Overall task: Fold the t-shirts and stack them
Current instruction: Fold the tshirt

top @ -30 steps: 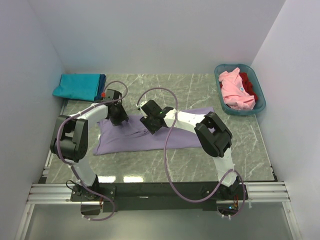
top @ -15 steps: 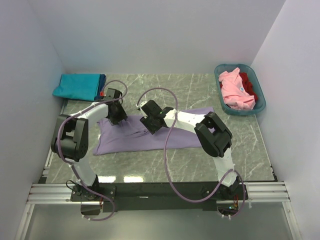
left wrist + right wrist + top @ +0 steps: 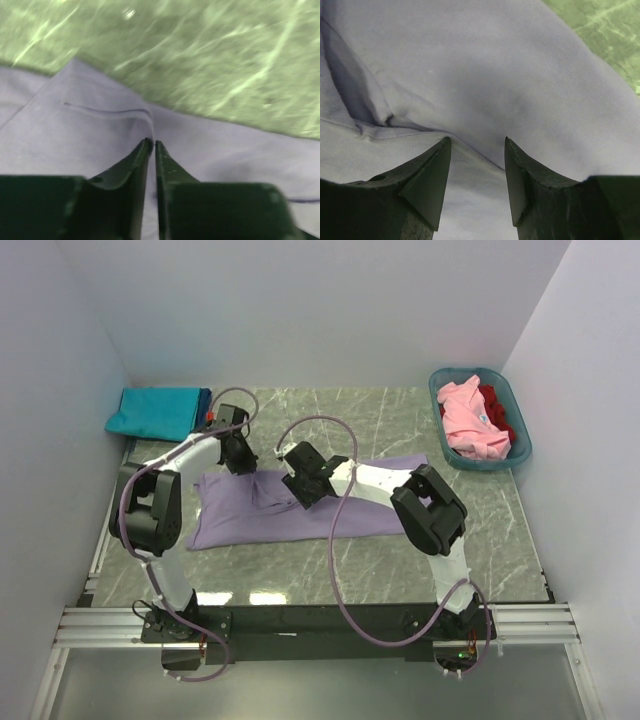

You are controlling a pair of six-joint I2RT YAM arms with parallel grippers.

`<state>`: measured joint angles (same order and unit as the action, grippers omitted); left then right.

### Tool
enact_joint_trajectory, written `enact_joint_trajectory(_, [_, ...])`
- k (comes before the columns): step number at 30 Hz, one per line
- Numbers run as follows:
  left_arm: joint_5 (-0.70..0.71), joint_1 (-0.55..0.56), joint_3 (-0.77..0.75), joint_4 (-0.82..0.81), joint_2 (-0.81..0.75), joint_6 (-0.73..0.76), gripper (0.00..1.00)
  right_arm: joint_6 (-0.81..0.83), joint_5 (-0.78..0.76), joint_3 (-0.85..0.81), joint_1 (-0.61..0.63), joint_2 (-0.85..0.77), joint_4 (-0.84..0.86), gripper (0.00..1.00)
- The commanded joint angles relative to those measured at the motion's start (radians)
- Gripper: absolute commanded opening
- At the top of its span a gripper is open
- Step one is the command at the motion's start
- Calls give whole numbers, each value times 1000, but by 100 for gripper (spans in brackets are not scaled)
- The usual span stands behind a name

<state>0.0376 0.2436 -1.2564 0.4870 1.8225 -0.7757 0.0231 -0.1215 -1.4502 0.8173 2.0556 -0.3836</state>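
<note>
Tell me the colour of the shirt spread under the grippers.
Plain lavender-purple shirt, clearest in the top external view.

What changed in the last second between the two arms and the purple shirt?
The left gripper moved outward to the lavender shirt's far edge and closed its jaws, apparently pinching the cloth. The right gripper stayed open over the shirt; the folded teal shirt and the basket did not move.

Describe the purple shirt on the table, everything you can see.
The lavender t-shirt is plain soft cloth, spread mostly flat but creased on the green marbled table, long side left to right. The left gripper, nearly closed, pinches a small ridge at its far edge, left of centre. The right gripper, jaws apart, has its tips down on folds near its middle.
</note>
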Motion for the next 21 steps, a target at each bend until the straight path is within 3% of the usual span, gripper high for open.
enact_joint_trajectory(1, [-28,5,-98,12,29,-14,15,-15,-47,22,-9,-77,48,54])
enact_joint_trajectory(10, [-99,5,-271,39,167,-42,6,-55,-24,70,-14,-201,101,53])
enact_joint_trajectory(13, [-85,3,-282,67,158,-42,14,-55,52,59,-7,-236,98,52])
enact_joint_trajectory(14, [-64,2,-272,58,121,-45,26,-60,71,56,5,-241,103,52])
enact_joint_trajectory(17, [-53,-33,-227,61,43,-42,39,-61,118,11,34,-221,95,51])
enact_joint_trajectory(21, [-41,-134,-143,71,-70,-17,48,-43,118,-125,120,-108,58,46])
